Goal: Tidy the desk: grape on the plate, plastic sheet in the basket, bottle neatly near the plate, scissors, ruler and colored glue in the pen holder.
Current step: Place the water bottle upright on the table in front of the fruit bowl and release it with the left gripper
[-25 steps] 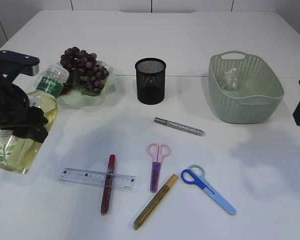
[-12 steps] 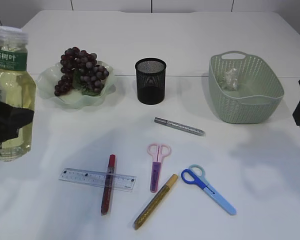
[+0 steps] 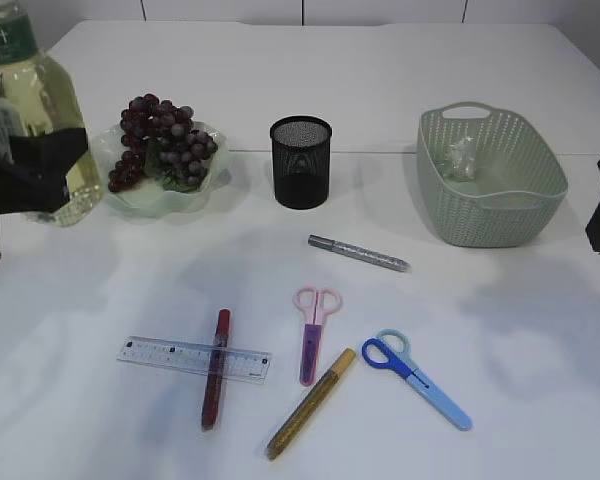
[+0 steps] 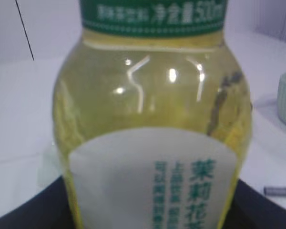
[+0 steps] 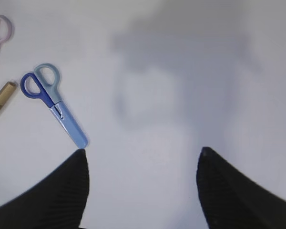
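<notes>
Exterior view, your inventory: left gripper (image 3: 30,175) clamped on the upright bottle (image 3: 30,110), just left of the plate (image 3: 205,185) holding grapes (image 3: 160,140). Right gripper (image 5: 142,164) spread, holding nothing, above the tabletop (image 3: 380,80). Blue scissors (image 5: 55,104), pink scissors (image 3: 313,330), ruler (image 3: 170,355) lie near; pen holder (image 3: 301,160) farther back.

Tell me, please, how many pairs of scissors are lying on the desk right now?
2. The pink scissors lie at the front centre beside the gold glue pen; the blue scissors lie to their right. Neither is in the pen holder.
</notes>
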